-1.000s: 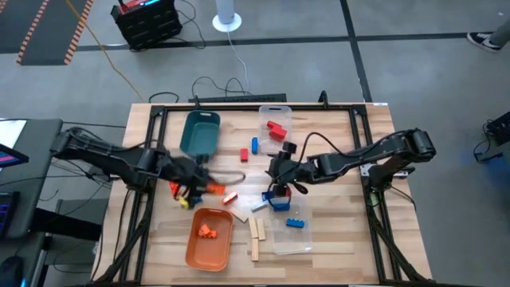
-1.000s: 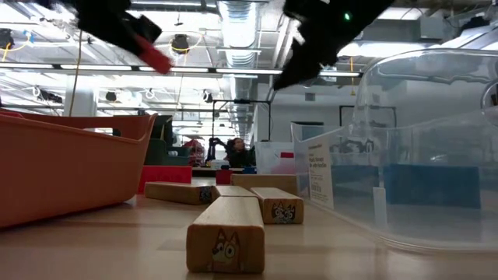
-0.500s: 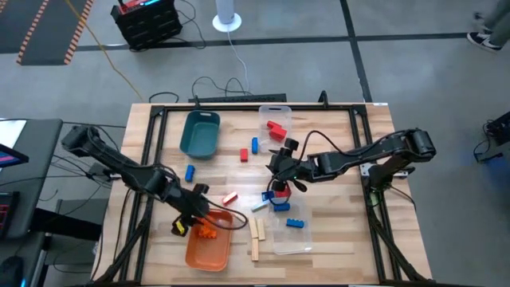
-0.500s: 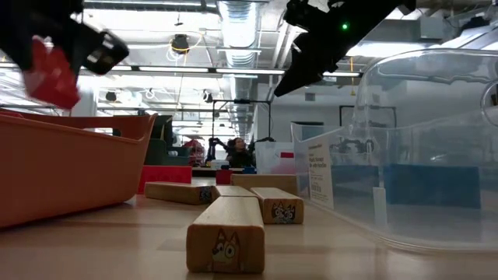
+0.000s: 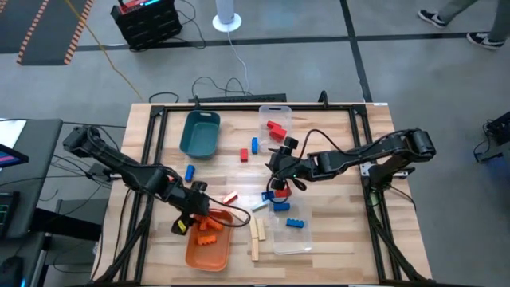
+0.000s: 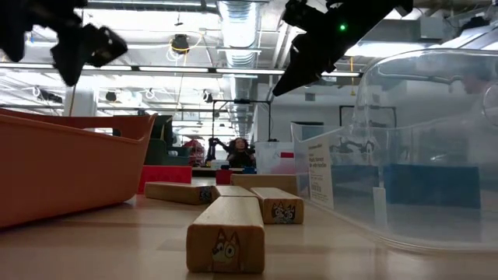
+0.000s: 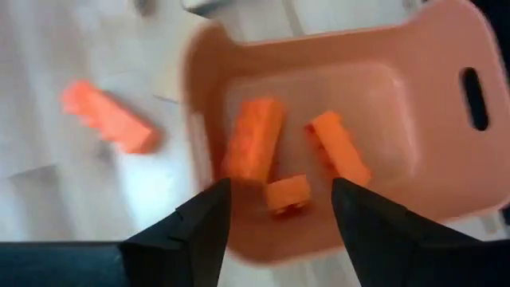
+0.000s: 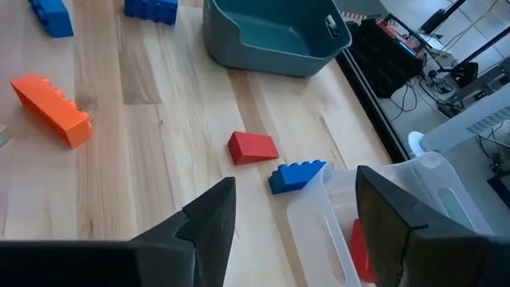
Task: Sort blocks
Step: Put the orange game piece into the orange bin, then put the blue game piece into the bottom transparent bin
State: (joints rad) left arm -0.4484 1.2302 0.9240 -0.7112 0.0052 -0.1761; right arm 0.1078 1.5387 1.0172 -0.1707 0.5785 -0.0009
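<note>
My left gripper (image 5: 201, 215) (image 7: 279, 203) hangs open over the far end of the orange tray (image 5: 209, 252) (image 7: 422, 159). Three orange bricks (image 7: 253, 150) (image 7: 339, 147) (image 7: 287, 194) lie on the tray's floor below it. Another orange brick (image 7: 107, 119) (image 5: 230, 197) lies on the table beside the tray. My right gripper (image 5: 272, 163) (image 8: 295, 199) stands open above mid-table with nothing between its fingers. It points toward a red block (image 8: 253, 147) and a blue brick (image 8: 299, 175) on the wood. More blue bricks (image 5: 279, 201) lie under the right hand.
A teal tray (image 5: 199, 133) (image 8: 271, 32) stands at the far left. One clear bin (image 5: 273, 119) holds red bricks, and a nearer bin (image 5: 291, 235) holds a blue brick (image 5: 296, 223). Light-wood pieces (image 5: 256, 231) (image 6: 226, 233) lie between the orange tray and the near bin. A blue brick (image 5: 190, 172) lies left of centre.
My left gripper has swung from the table's left-middle toward the near edge, over the orange tray, carrying an orange-red brick. It has tipped downward, opened and let go. The brick now lies in the tray with the others.
</note>
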